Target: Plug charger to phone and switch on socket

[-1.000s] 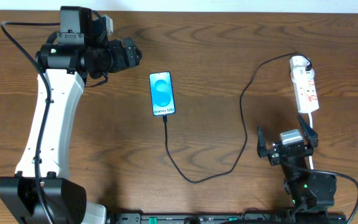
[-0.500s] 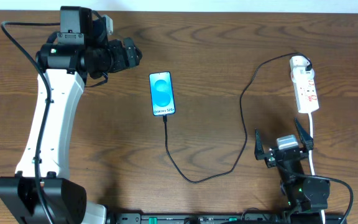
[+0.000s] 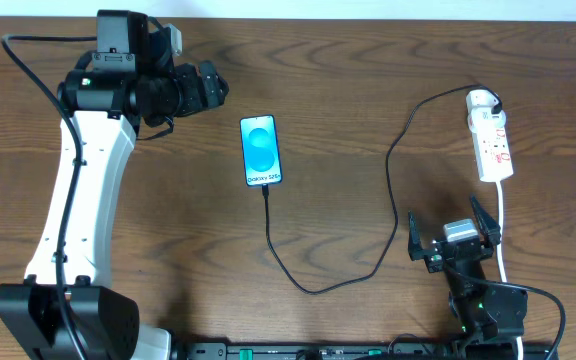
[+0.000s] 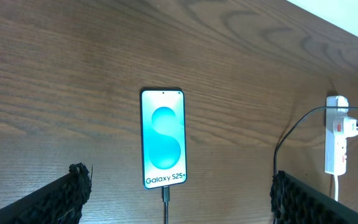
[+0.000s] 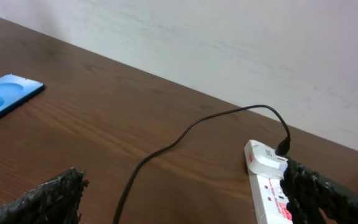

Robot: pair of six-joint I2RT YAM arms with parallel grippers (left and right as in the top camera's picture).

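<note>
The phone [image 3: 260,150] lies flat mid-table with its light blue screen up, and it also shows in the left wrist view [image 4: 163,138]. The charger [image 3: 271,240], a thin black cable, has its plug tip [image 4: 165,194] at the phone's bottom edge. From there it loops toward the front and back up to the white adapter on the socket [image 3: 494,145] at the far right. My left gripper [image 3: 213,85] hovers open, up and left of the phone. My right gripper [image 3: 446,212] is open near the front edge, left of the socket's cord, with nothing between its fingers.
The socket's thick white cord [image 3: 503,225] runs toward the front edge just right of my right gripper. A pale wall [image 5: 229,43] rises behind the table's far edge. Bare wooden tabletop [image 3: 348,80] lies between the phone and the socket.
My right gripper has lowered a little. The left arm, phone and cable have not moved.
</note>
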